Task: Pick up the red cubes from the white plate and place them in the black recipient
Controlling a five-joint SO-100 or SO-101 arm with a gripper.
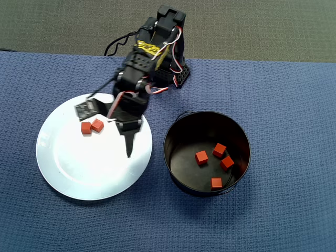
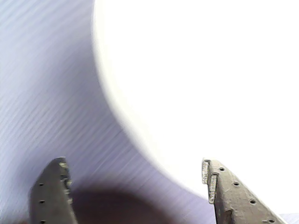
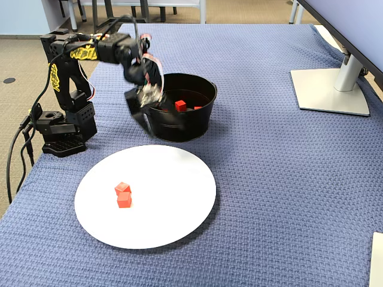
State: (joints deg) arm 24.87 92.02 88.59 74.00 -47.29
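Two red cubes [image 1: 92,126] lie side by side on the left part of the white plate [image 1: 89,170]; they also show in the fixed view [image 3: 123,195] on the plate [image 3: 167,203]. Several more red cubes [image 1: 216,157] lie inside the black recipient [image 1: 166,152], right of the plate; the fixed view shows a few of them [image 3: 180,106] in the pot [image 3: 179,128]. My gripper [image 1: 122,137] hangs open and empty above the plate's right side, between the cubes and the pot. In the wrist view the gripper [image 2: 135,168] has its jaws wide apart over the plate's rim [image 2: 210,70]. It looks blurred in the fixed view [image 3: 146,118].
A blue woven cloth [image 1: 283,105] covers the table. The arm's base [image 3: 60,134] stands at the cloth's edge behind the plate. A monitor stand [image 3: 329,89] sits far to the right in the fixed view, and a white object [image 3: 377,257] shows at the lower right corner.
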